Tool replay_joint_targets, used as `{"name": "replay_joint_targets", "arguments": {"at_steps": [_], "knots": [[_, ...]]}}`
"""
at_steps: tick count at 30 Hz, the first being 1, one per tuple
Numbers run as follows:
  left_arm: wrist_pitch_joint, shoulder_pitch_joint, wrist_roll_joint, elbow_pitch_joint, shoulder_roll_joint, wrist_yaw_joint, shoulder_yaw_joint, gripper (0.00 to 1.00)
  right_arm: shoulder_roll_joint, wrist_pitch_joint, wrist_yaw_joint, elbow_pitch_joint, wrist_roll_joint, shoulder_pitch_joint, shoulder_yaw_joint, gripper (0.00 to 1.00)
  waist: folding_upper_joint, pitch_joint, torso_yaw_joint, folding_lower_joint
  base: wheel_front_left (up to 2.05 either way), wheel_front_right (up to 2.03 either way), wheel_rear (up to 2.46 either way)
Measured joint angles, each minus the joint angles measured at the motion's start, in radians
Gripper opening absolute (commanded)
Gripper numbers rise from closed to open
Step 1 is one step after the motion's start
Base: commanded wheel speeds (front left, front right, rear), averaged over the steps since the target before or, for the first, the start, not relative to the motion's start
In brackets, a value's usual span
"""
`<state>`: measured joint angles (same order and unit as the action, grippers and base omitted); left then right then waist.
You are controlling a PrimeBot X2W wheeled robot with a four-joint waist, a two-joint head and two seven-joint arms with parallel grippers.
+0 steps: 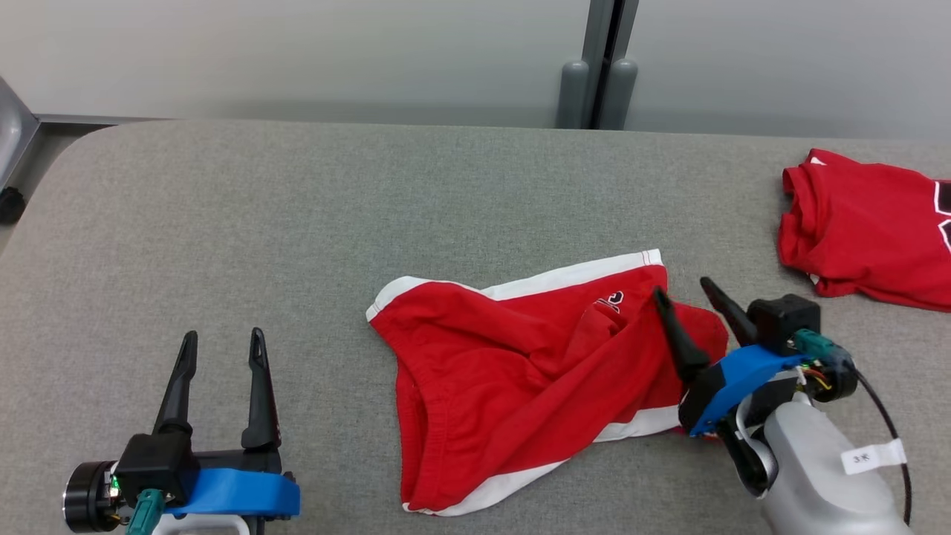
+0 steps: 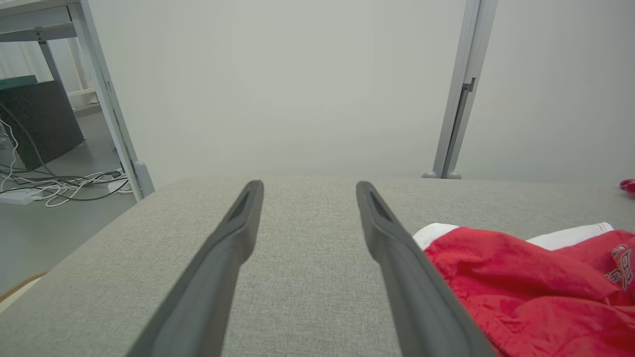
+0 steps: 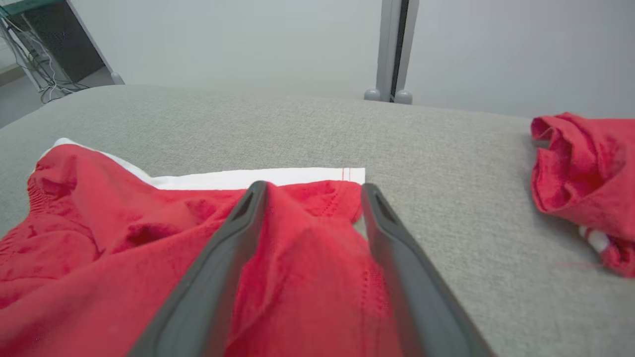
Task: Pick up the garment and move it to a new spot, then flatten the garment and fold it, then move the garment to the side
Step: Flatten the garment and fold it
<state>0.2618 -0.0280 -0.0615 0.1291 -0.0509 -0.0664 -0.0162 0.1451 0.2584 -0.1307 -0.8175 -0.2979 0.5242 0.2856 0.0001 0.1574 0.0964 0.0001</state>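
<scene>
Right forearm (image 1: 817,475) angled inward, jaws wide over red shorts (image 1: 520,357), left jaws wide, pointing ahead

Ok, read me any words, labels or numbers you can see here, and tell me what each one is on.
"3", then a mark too blurred to read: white tag on the right arm.
Logo on the red shorts: too small to read.
Black and white print on the red shirt: cut off at the picture's edge, unreadable.
</scene>
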Motion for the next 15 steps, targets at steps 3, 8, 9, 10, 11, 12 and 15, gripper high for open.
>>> {"name": "replay_joint_targets", "arguments": {"at_steps": [3,8,9,10,11,12,15], "knots": [[0.000,0.004,0.002,0.001,0.000,0.000,-0.003,1.00,0.008,0.003,0.000,0.113,-0.024,-0.050,-0.064,1.00,-0.0001,-0.013,-0.009,-0.0002,0.00,0.00,0.00],[0.000,0.019,0.009,-0.002,0.000,-0.002,-0.012,1.00,0.025,0.003,0.000,0.311,0.012,-0.229,-0.156,1.00,0.0000,-0.028,-0.027,-0.0002,0.00,0.00,0.00],[0.000,0.025,0.010,-0.003,0.000,-0.002,-0.016,1.00,0.024,0.003,0.000,0.345,0.019,-0.260,-0.174,1.00,-0.0001,-0.029,-0.032,-0.0002,0.00,0.00,0.00],[0.000,0.028,0.010,-0.004,0.000,-0.002,-0.024,1.00,0.021,0.003,0.000,0.375,0.025,-0.285,-0.191,1.00,-0.0001,-0.030,-0.037,-0.0003,0.00,0.00,0.00],[0.000,0.029,0.010,-0.005,0.000,-0.002,-0.030,1.00,0.016,0.003,0.000,0.407,0.028,-0.309,-0.208,1.00,-0.0001,-0.031,-0.042,-0.0002,0.00,0.00,0.00],[0.000,0.029,0.010,-0.007,0.000,-0.003,-0.033,1.00,0.010,0.003,0.000,0.435,0.035,-0.332,-0.222,1.00,0.0000,-0.032,-0.047,-0.0001,0.00,0.00,0.00],[0.000,0.041,0.013,-0.005,0.000,-0.005,-0.035,1.00,-0.009,0.003,0.000,0.510,0.062,-0.396,-0.246,1.00,0.0000,-0.038,-0.058,-0.0002,0.00,0.00,0.00]]}}
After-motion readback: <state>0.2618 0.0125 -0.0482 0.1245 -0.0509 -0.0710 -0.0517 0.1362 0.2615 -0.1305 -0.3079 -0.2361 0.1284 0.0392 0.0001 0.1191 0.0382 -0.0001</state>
